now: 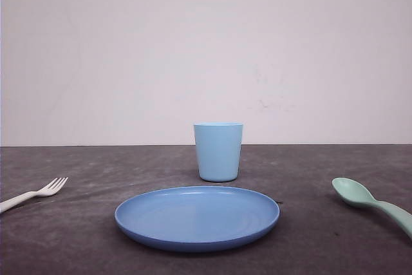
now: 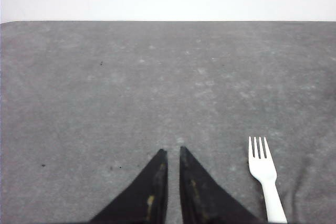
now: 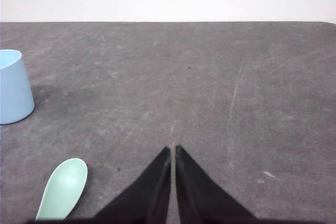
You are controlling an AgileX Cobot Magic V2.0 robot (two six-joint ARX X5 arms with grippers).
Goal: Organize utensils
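The white fork [image 1: 35, 194] lies flat on the dark table [image 1: 77, 236] at the left side, tines pointing toward the middle and slightly away from the robot, handle running off the front view's left edge. The mint spoon [image 1: 370, 201] lies on the right side, bowl up and toward the middle, handle running off the right edge. Between them, well apart from both, sits the blue plate [image 1: 197, 217], with nothing on it, and just behind the plate stands the light blue cup [image 1: 218, 151], upright. The left gripper [image 2: 173, 153] hangs over bare table just beside the fork's tines, its black fingers pressed nearly together with only a thin slit between the tips, gripping nothing. The right gripper [image 3: 172, 149] is likewise closed to a slit and empty, near the spoon's bowl.
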